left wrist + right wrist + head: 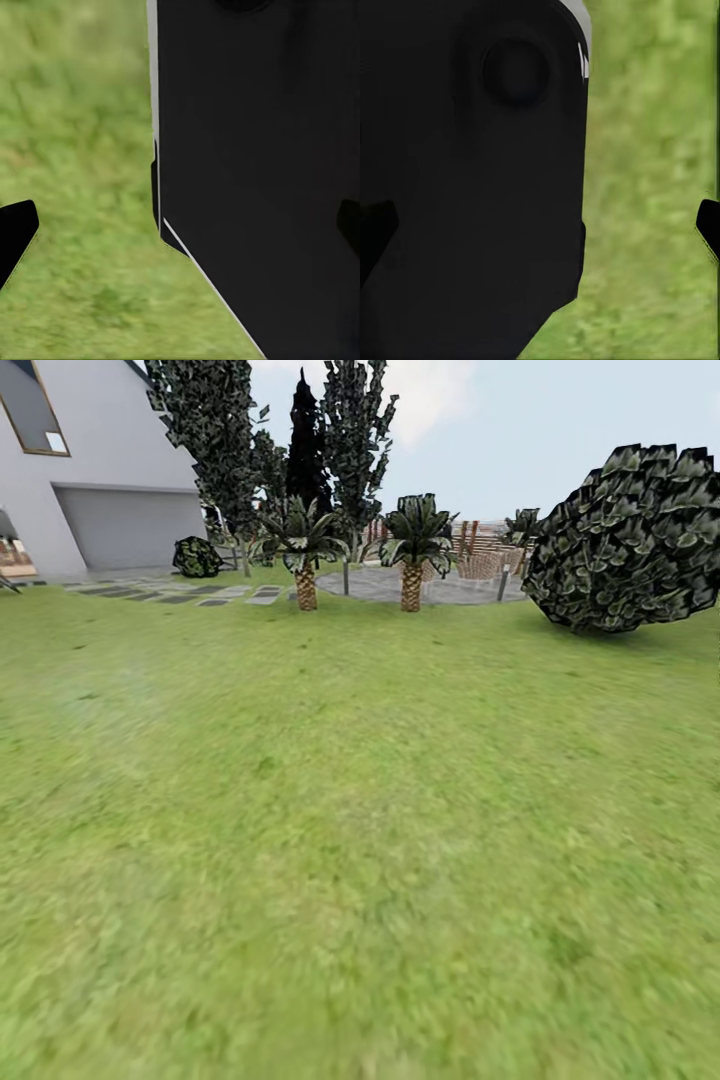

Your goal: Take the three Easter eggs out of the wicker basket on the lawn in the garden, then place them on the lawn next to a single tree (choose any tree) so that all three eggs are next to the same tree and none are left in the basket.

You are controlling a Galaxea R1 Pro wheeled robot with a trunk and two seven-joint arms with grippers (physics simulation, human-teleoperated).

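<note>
two palms [411,555] with scaly brown trunks stand side by side at the upper middle of my head view, at the far edge of the lawn [340,830], which spreads bright green across the whole lower part of the frame. behind them lies a round grey stone patio [450,588], and above it, small and far off, some reddish-brown wicker-like shapes that i cannot make out clearly. a tall tree [215,430] with dark mottled leaves and a pale trunk rises at the upper left, a second like it stands just right of a thin black conifer [306,445]. a white house [90,470] with a grey garage door takes the upper left corner, with a small dark shrub [197,557] in front of it and grey stepping stones [180,594] running along the grass edge. a big dark leafy bush [630,540] sits at the right edge.

in my left wrist view a dark body panel [262,165] covers the right side, blurred grass on the left; the left pincer [180,229] shows black fingertips [16,229] at the two side edges, spread wide with nothing between them. in my right wrist view a dark panel [472,187] covers the left side, grass on the right; the right pincer [540,225] likewise shows its tips at the far edges, spread wide and holding nothing.
</note>
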